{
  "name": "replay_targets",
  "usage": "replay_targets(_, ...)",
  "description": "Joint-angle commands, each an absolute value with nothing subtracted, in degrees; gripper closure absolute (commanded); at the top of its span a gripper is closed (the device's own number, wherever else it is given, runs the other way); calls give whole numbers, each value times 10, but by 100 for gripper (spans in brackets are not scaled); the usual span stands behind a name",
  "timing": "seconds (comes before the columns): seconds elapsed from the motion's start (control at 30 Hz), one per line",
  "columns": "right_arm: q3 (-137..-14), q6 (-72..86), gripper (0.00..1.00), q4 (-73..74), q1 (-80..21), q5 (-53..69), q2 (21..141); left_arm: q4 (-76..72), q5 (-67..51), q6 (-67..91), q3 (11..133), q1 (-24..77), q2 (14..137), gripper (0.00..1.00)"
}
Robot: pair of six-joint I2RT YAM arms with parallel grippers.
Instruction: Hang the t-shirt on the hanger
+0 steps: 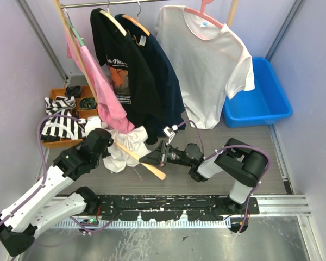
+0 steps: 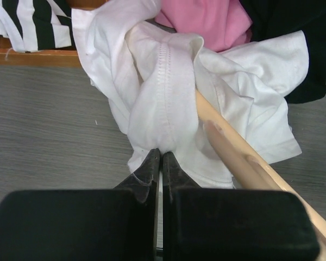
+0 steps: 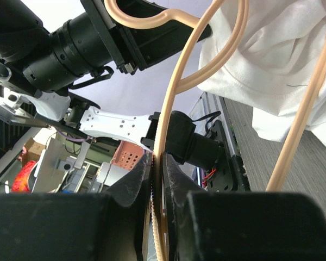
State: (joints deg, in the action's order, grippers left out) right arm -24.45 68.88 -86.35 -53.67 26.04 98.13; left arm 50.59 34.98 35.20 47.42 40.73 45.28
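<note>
The plain white t-shirt (image 1: pixel 125 148) lies crumpled on the grey table, left of centre. The light wooden hanger (image 1: pixel 145 164) lies slanted with one arm pushed into the cloth. My left gripper (image 1: pixel 110 142) is shut on a fold of the t-shirt (image 2: pixel 163 92), pinched at my fingertips (image 2: pixel 162 155); the hanger arm (image 2: pixel 233 152) runs beside them to the right. My right gripper (image 1: pixel 152 159) is shut on the hanger (image 3: pixel 171 98), its thin edge clamped between the jaws (image 3: pixel 158 160). The t-shirt (image 3: pixel 277 60) hangs at the upper right of that view.
A rail at the back holds a white t-shirt on a pink hanger (image 1: pixel 206 60), two dark shirts (image 1: pixel 133 70) and a pink t-shirt (image 1: pixel 98 87). A blue bin (image 1: pixel 261 95) stands at the back right. An orange tray with striped cloth (image 1: pixel 60 122) sits at the left.
</note>
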Motion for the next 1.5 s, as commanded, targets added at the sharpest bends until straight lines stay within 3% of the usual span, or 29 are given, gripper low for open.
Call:
replay_targets(0.0,-251,674,99,-972,-547,264,959,489,376,365,487,409,431,99)
replay_targets(0.37,-244,674,99,-972,-551,261,933,485,304,352,551,409,395,100)
replay_targets(0.77,-262,688,99,-972,-559,250,953,349,237,336,459,408,388,99)
replay_targets(0.87,-266,687,99,-971,-561,250,958,339,233,334,447,408,390,95)
replay_targets(1.17,-275,690,99,-972,-563,251,969,331,218,325,422,408,352,65)
replay_targets(1.47,-284,691,99,-972,-563,255,981,319,221,315,408,408,324,62)
